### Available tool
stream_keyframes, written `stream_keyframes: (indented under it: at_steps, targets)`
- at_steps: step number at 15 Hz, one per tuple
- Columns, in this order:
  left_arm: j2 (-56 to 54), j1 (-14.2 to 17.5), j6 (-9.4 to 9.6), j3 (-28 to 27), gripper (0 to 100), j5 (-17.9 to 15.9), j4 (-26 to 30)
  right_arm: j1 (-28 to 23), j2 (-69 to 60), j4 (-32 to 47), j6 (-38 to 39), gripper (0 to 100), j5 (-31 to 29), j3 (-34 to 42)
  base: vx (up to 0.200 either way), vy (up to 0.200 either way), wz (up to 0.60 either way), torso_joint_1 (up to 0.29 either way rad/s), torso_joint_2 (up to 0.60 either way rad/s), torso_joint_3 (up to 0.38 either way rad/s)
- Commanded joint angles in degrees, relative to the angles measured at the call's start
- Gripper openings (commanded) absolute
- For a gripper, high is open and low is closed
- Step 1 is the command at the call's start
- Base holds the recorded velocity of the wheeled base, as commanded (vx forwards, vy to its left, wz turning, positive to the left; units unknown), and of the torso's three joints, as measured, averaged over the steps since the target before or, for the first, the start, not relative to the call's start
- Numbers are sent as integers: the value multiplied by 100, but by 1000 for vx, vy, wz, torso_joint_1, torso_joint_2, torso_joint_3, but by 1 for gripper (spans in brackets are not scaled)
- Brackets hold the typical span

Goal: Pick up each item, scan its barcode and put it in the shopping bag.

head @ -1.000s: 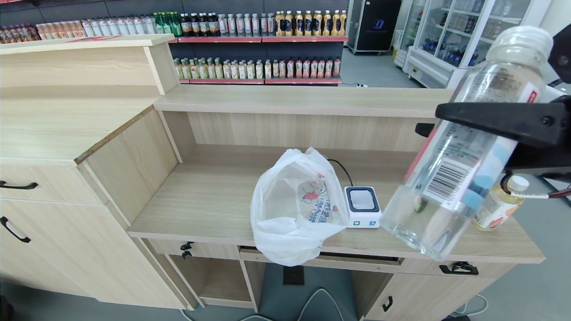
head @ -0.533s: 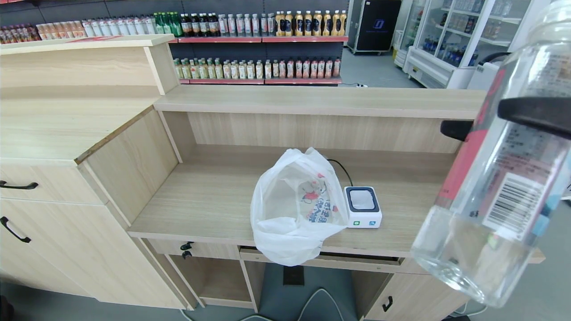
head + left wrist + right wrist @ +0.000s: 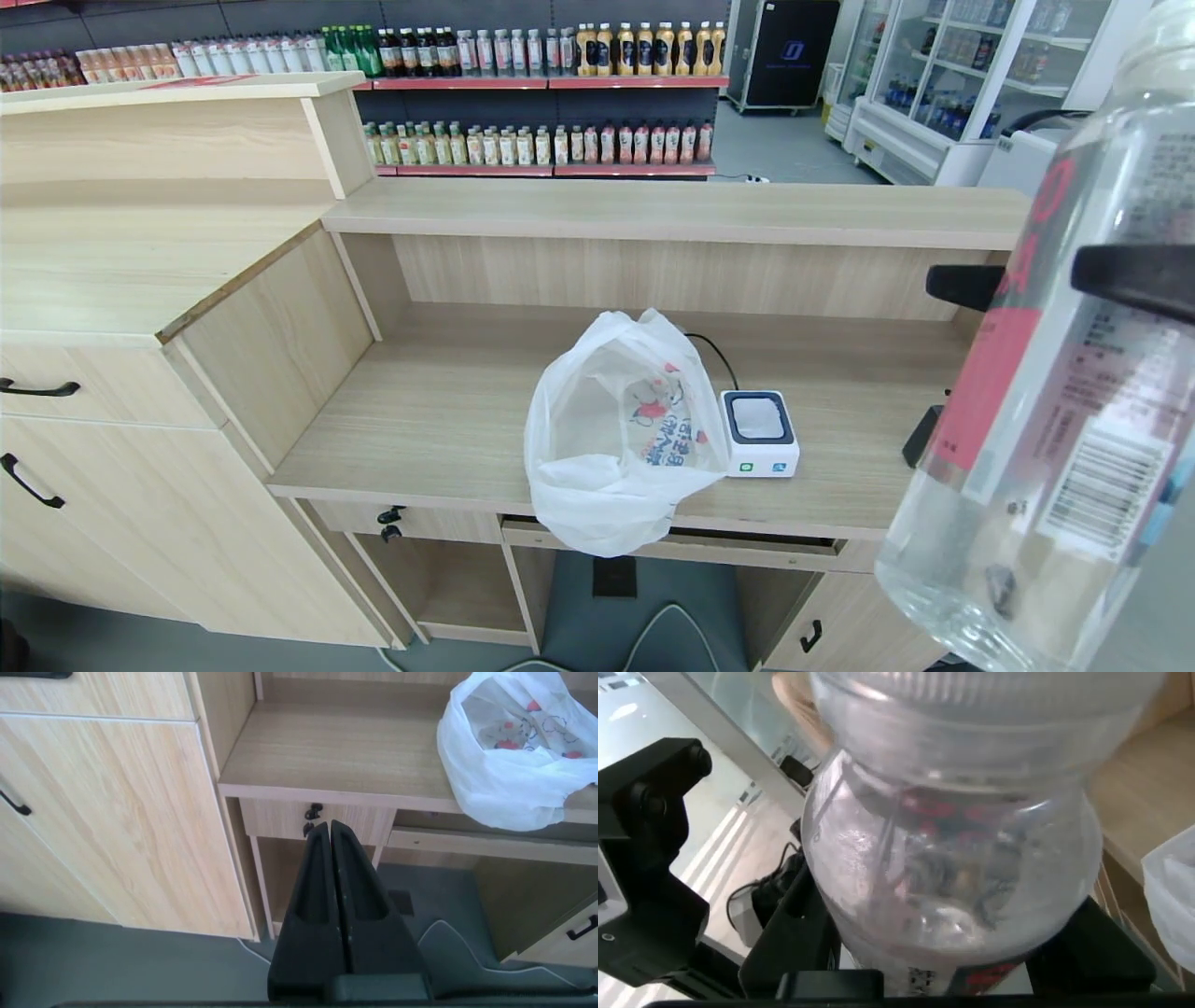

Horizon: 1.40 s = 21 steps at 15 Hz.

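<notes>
Wooden checkout counter (image 3: 448, 411) spans the scene, with a raised ledge along its far side and cupboards at left. White plastic shopping bag (image 3: 607, 448) sits mid-counter at the near edge, mouth open and upward, its lower part sagging over the lip. Clear plastic bottle (image 3: 1055, 448) is held in the air at far right, close to the head camera, right of the bag and not touching the counter. It is tilted, base toward the near side and neck up and away, with a red label band and the barcode panel facing the camera. Small white scanner (image 3: 758, 434) with a dark window on top stands just beside the bag on its right. Right gripper (image 3: 1008, 275) has its black fingers clamped across the bottle's upper body, one on each side. Left gripper (image 3: 329, 831) hangs low before the counter's near left edge, over the floor, jaws pressed together with nothing between them.
</notes>
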Motion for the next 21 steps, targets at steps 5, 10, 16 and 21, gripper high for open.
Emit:
stream_keyframes:
  at_steps: [5,10,16,21]
  targets:
    - [-2,2,0,0,0,4,0,30,-255,45,12,0,288,196,0,0,0,0,0,0]
    - [-2,2,0,0,0,4,0,-5,-395,80,48,0,279,293,0,0,0,0,0,0]
    - [-2,2,0,0,0,4,0,-58,-378,80,39,0,262,354,0,0,0,0,0,0]
    - [-2,2,0,0,0,4,0,-93,-343,72,21,0,244,346,0,0,0,0,0,0]
